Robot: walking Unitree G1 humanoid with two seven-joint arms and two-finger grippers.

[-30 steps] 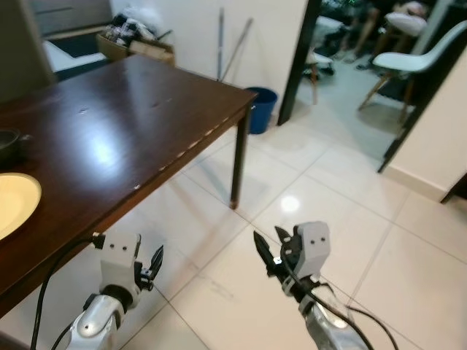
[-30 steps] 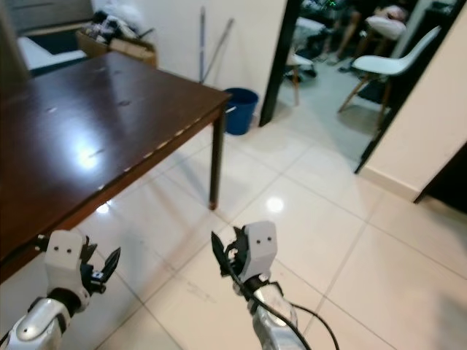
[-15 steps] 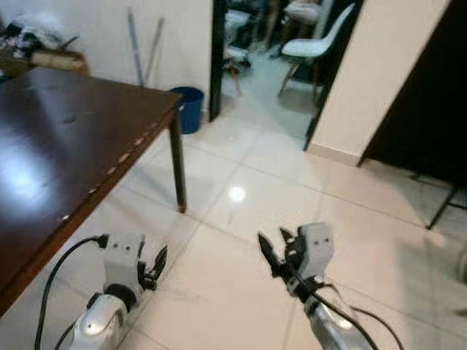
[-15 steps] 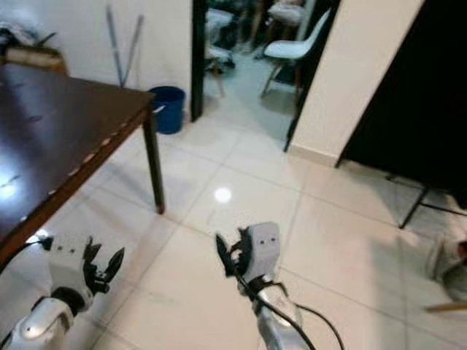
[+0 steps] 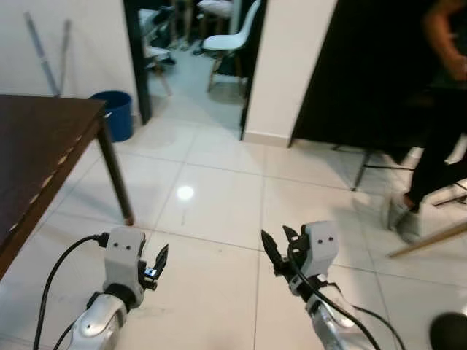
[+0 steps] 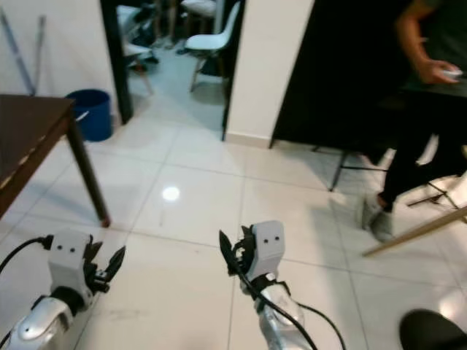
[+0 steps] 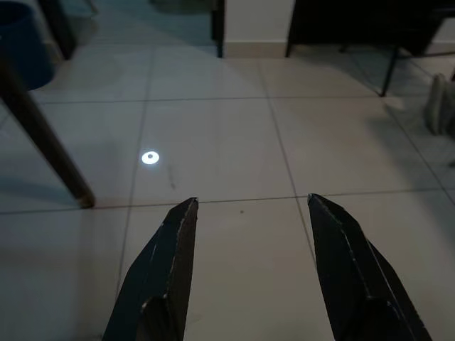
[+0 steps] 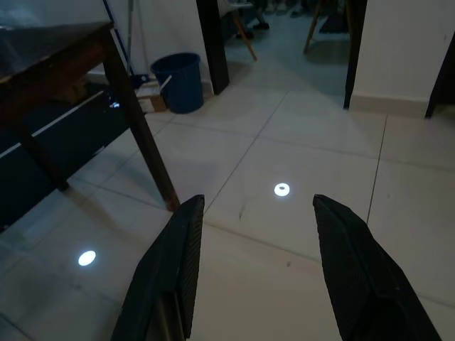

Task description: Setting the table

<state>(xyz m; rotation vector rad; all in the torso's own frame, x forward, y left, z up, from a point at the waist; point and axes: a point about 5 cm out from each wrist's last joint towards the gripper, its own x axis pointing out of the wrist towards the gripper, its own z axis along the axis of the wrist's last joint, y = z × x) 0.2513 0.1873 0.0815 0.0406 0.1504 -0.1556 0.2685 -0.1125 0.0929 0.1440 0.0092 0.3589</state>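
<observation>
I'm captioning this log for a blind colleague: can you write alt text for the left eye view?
Both grippers, left and right, are held open and empty over a pale tiled floor. A dark wooden table stands at the left with a blue bucket behind it, a white chair shows through a doorway, and a person stands at the right.

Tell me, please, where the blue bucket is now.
The blue bucket stands on the tiled floor at the robot's far left, just beyond the corner of the dark wooden table and beside the open doorway.
</observation>
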